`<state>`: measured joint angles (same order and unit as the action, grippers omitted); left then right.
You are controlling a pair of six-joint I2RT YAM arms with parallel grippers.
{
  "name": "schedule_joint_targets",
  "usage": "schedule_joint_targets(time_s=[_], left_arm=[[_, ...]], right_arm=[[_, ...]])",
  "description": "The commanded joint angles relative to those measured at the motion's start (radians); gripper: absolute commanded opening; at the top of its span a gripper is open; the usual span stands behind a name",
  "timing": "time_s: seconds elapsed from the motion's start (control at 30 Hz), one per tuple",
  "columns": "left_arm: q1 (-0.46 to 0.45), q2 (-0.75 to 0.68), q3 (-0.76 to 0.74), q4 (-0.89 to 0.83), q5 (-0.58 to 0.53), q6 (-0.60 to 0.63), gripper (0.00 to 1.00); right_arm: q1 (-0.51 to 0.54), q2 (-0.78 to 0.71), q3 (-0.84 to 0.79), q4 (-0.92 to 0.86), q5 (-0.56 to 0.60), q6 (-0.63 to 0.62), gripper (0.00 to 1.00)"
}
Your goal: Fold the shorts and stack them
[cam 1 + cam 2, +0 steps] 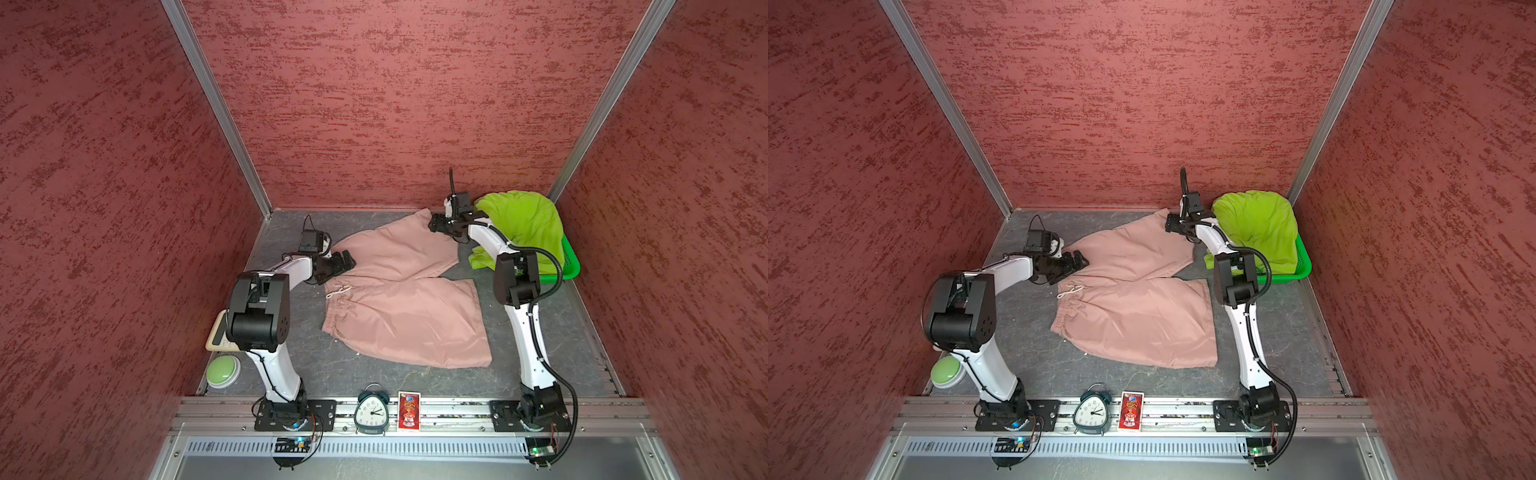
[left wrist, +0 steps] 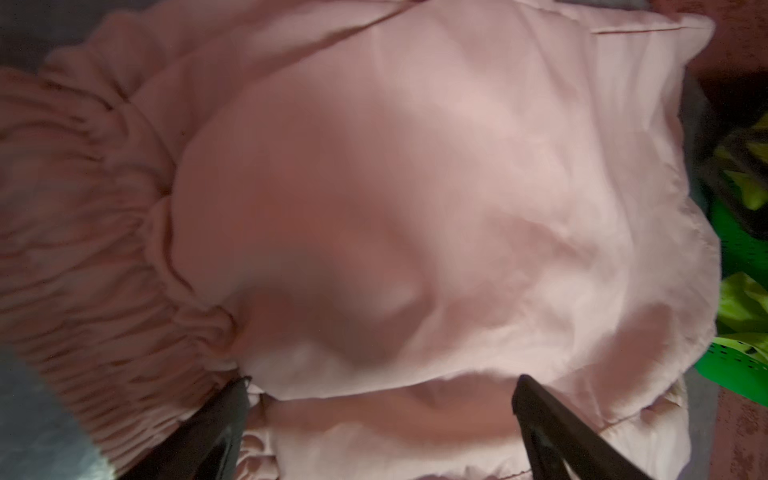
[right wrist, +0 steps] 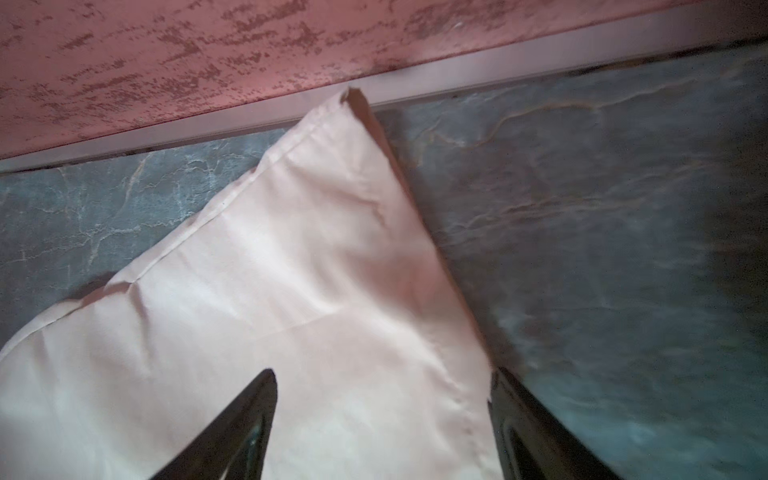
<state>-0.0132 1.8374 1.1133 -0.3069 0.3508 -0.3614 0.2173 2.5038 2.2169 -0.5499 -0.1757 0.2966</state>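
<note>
The pink shorts point(image 1: 407, 316) point(image 1: 1138, 320) lie spread on the grey mat, waistband to the left, with the white drawstring point(image 1: 338, 289) showing. The far leg angles toward the back wall. My left gripper point(image 1: 347, 262) point(image 1: 1079, 262) point(image 2: 382, 384) is open low over the far end of the waistband, its fingers straddling pink fabric. My right gripper point(image 1: 434, 224) point(image 1: 1170, 224) point(image 3: 382, 374) is open over the far leg's hem corner point(image 3: 353, 95), with one finger over cloth and the other at its edge. The lime green shorts point(image 1: 523, 224) point(image 1: 1258, 228) are heaped in the basket.
The green plastic basket point(image 1: 569, 266) point(image 1: 1304, 266) stands in the back right corner. An alarm clock point(image 1: 372, 409) and a red card box point(image 1: 408, 411) stand on the front rail. A green button point(image 1: 222, 372) and a beige device point(image 1: 216, 334) are at front left. Red walls enclose three sides.
</note>
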Motion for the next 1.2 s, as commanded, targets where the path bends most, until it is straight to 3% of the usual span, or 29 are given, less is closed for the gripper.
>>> schedule_joint_targets(time_s=[0.0,0.17,0.3,0.47,0.57,0.73,1.07,1.17], left_arm=[[0.07,0.018,0.022,-0.052,-0.028,0.026,0.99],[0.114,0.027,0.073,-0.057,-0.011,0.057,0.99],[0.103,0.023,0.115,-0.066,0.043,0.079,0.99],[0.058,-0.017,0.107,-0.057,0.079,0.09,0.99],[0.042,-0.032,0.094,-0.065,0.076,0.093,0.99],[0.042,-0.059,0.065,-0.077,0.07,0.084,0.99],[0.042,-0.097,0.007,-0.068,0.06,0.085,0.99],[0.042,-0.107,-0.006,-0.062,0.061,0.087,0.99]], right_arm=[[0.003,-0.177,-0.109,0.0,0.108,-0.062,0.82],[0.001,-0.458,-0.519,0.161,0.171,-0.022,0.83],[0.002,-0.602,-0.825,0.338,0.02,0.096,0.72],[0.019,-0.616,-1.043,0.56,-0.142,0.242,0.71],[0.023,-0.598,-1.083,0.64,-0.156,0.285,0.7],[0.024,-0.538,-1.069,0.729,-0.151,0.326,0.57],[0.026,-0.387,-0.951,0.783,-0.112,0.366,0.57],[0.03,-0.358,-0.922,0.788,-0.123,0.366,0.51]])
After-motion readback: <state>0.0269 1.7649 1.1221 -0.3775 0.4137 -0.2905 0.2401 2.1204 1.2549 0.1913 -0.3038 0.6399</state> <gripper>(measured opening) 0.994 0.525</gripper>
